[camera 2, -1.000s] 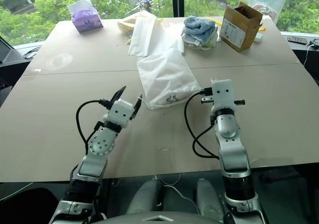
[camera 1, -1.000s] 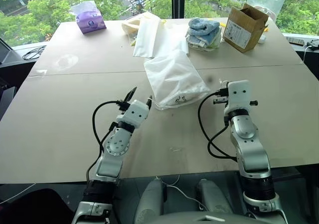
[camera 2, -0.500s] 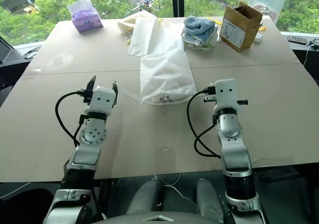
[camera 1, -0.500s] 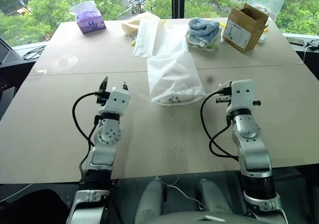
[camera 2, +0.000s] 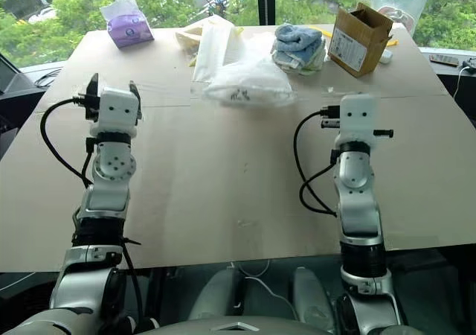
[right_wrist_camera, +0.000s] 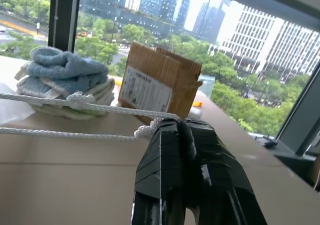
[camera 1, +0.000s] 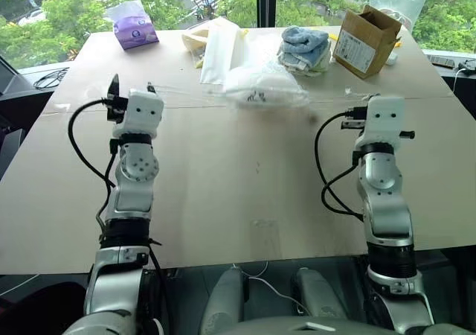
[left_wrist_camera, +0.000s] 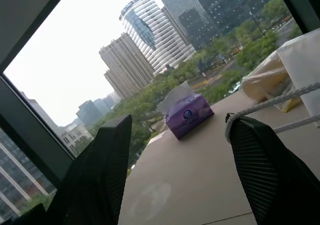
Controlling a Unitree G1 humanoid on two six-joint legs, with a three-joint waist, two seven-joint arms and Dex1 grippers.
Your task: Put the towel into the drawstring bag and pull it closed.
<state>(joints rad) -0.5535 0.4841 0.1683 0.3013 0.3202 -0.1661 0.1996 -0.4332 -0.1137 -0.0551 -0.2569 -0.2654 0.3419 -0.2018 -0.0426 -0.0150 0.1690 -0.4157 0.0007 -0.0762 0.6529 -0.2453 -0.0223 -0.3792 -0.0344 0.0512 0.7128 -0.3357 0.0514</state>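
Both arms have risen and spread apart since a second ago, and the drawstring bag point(camera 1: 264, 85) has gone with them: it lay flat near the middle of the table point(camera 1: 245, 179) then, and now it is bunched up and drawn back toward the far edge, its mouth still wide.

The bag hangs between the two grippers, well apart from each, joined to them by its white cords point(right_wrist_camera: 75, 102). The left gripper point(left_wrist_camera: 180, 155) has its jaws standing apart, with the cord looped around one finger point(left_wrist_camera: 260, 160) rather than pinched. The right gripper point(right_wrist_camera: 182, 130) has its jaws pressed together on the cord, a knot of it sitting right at the fingertips. The cords run taut and nearly level from each gripper to the bag.

The bag looks plump, but through the fabric I cannot make out the towel itself; only a small dark mark shows on the side facing me.

Behind the bag, along the far edge, lie flat white sheets point(camera 1: 216, 52) and a stack of blue and pale-green towels point(camera 1: 303, 48). A tilted cardboard box point(camera 1: 364, 41) stands toward the far right corner, and a purple tissue pack point(camera 1: 132, 26) toward the far left corner.
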